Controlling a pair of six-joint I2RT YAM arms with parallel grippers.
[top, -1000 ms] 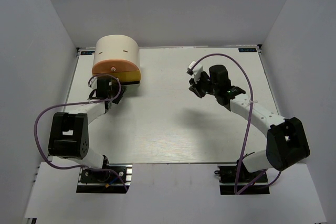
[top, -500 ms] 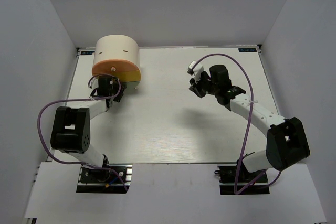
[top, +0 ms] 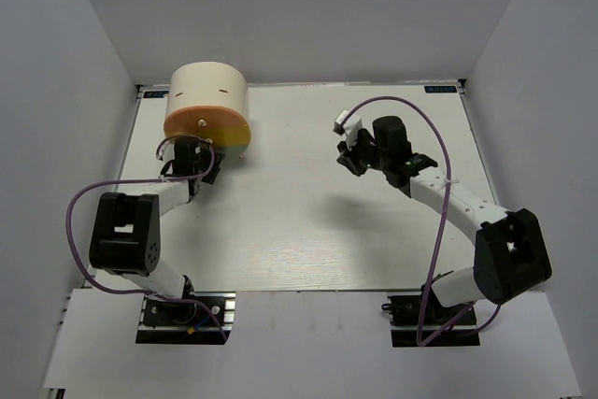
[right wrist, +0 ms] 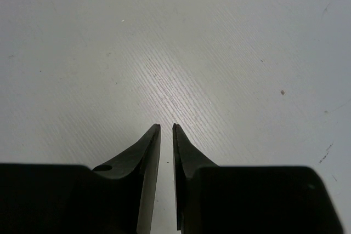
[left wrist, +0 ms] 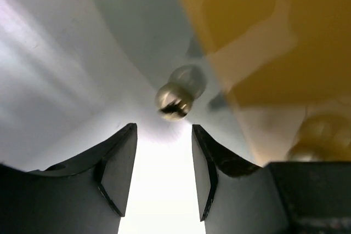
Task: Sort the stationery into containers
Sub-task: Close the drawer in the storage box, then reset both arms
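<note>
Knob [left wrist: 174, 101] was what the coming move turned on. It sat dead ahead of the left gripper [left wrist: 163, 157], just beyond the fingertips and in line with the gap. The jaws were spread wider than the knob and touched nothing. Which tray it belonged to was hard to tell in the blurred wrist view, where the yellow tray [left wrist: 263, 36] filled the upper right and a second knob [left wrist: 318, 135] showed low on the right. From above, that arm was nosed up to the near face of the cream drum [top: 210, 89], at the lower trays. The right gripper [right wrist: 164, 130] hung over the table [top: 308, 231], well apart from the drum, its fingers almost together and gripping nothing. No stationery showed in any view. The left arm was far the nearer for working a tray.
</note>
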